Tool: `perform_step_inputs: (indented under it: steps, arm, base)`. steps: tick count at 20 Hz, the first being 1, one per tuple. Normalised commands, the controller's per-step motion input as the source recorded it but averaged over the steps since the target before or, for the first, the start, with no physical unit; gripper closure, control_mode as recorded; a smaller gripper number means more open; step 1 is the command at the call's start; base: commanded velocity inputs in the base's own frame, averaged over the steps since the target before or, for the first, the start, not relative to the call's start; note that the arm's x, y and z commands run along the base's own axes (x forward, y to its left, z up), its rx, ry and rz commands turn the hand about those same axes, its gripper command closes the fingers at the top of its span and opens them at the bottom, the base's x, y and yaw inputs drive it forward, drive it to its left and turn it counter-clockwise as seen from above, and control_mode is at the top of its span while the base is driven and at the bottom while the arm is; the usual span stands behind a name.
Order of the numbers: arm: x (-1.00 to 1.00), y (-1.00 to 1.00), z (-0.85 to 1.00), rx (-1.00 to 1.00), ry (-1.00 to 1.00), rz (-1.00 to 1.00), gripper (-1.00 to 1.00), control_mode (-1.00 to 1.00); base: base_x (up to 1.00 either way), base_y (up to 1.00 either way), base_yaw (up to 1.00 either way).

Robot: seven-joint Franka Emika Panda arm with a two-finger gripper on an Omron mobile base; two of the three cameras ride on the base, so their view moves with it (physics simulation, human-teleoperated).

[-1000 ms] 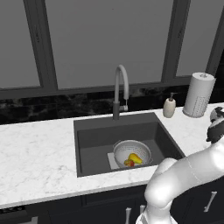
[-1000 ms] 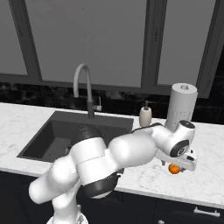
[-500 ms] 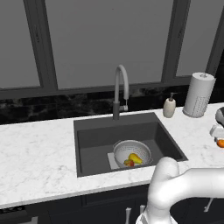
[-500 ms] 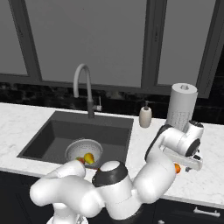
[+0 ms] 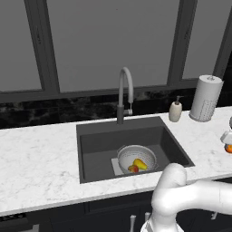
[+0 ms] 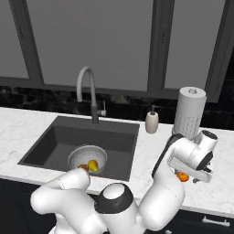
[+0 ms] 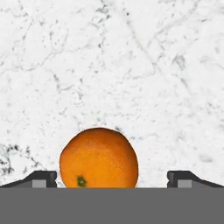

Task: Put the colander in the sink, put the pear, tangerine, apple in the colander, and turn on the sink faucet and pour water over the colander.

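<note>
Two jaws spread wide, pointing down around the tangerine [image 7: 99, 157].

1. From my hand camera, the tangerine [image 7: 99, 157] has its lower part cut off at the bottom.
2. In my right base camera, the hand covers only the top edge of the tangerine [image 6: 183, 176].
3. The apple [image 5: 133, 168] in the colander [image 5: 136, 158] sits to the left of the pear [image 5: 140, 164].
4. My fingers [image 7: 42, 177] show just their tips.

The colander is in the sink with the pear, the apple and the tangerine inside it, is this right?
Not quite. The colander in the sink holds the pear and apple; the tangerine still lies on the counter, as the hand view shows.
</note>
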Motion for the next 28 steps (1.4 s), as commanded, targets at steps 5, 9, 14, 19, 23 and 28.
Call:
perform_step_inputs:
  steps: [5, 9, 14, 19, 23, 28]
  arm:
    - [-0.22, 0.29, -0.03, 0.00, -0.16, -0.04, -1.00, -1.00]
    - [0.00, 0.25, -0.02, -0.01, -0.06, -0.08, -1.00, -1.00]
    - [0.14, -0.13, -0.03, -0.08, 0.00, -0.13, -1.00, -1.00]
    - [0.18, -0.24, -0.02, -0.11, 0.00, -0.13, -1.00, -1.00]
    - [0.07, -0.14, -0.01, -0.01, 0.00, -0.06, -1.00, -1.00]
    - [0.05, -0.03, -0.01, 0.00, 0.00, 0.00, -1.00, -1.00]
  base:
    - [0.00, 0.00, 0.00]
    - [0.00, 0.00, 0.00]
    - [0.00, 0.00, 0.00]
    - [0.00, 0.00, 0.00]
    - [0.00, 0.00, 0.00]
    - [0.00, 0.00, 0.00]
